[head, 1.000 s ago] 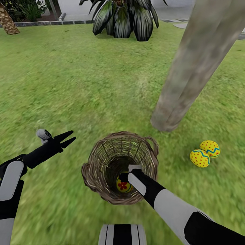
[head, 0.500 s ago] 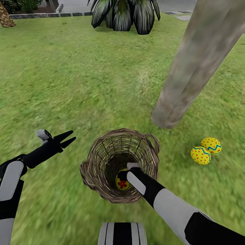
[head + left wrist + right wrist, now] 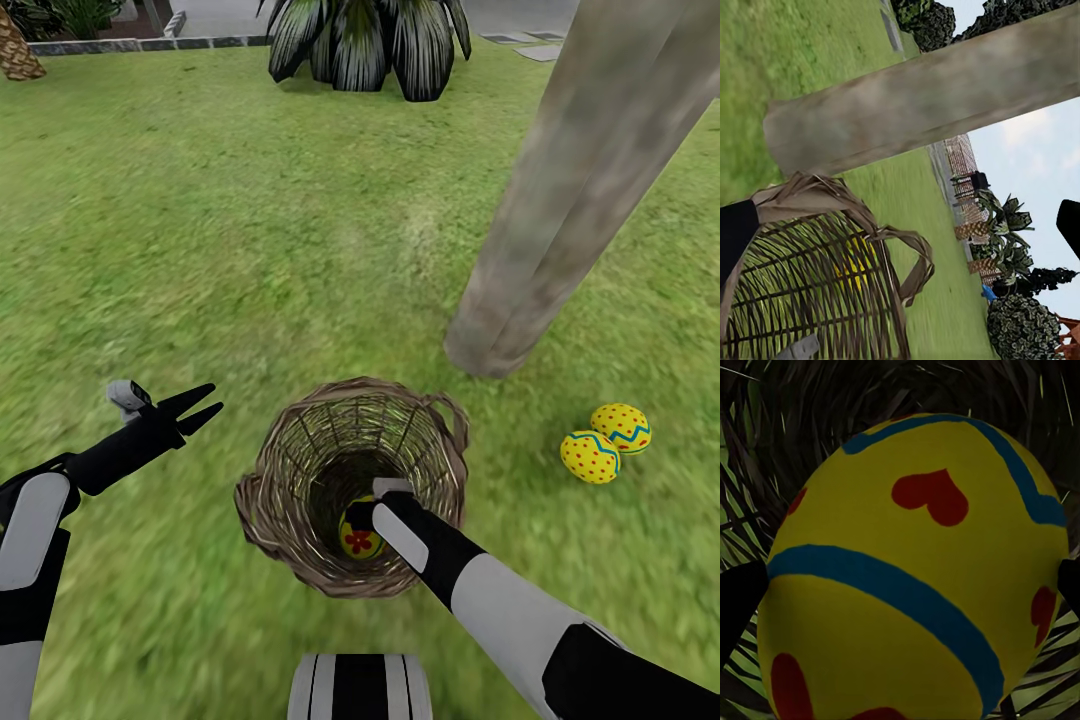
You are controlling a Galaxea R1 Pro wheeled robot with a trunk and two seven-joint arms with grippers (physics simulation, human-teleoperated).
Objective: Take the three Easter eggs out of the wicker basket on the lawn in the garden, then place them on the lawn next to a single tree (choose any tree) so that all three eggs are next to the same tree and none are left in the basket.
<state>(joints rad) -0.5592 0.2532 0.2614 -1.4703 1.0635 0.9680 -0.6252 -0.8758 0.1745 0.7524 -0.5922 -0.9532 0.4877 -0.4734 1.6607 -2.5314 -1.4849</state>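
Inside basket, right claw straddles egg.

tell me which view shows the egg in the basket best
The right wrist view: the egg looms close, with red hearts and blue bands, a dark fingertip at each side. The head view shows it small at the basket bottom, partly behind the right gripper. The left wrist view does not show it; the yellow blur through the weave is the eggs on the lawn.

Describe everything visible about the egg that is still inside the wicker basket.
The egg is glossy yellow, painted with red hearts and curving blue bands; the head view shows a red flower on it. It lies at the bottom of the wicker basket, on dark woven twigs. The right gripper reaches down into the basket to it, a dark fingertip on each side. Whether the fingers already press the shell cannot be told.
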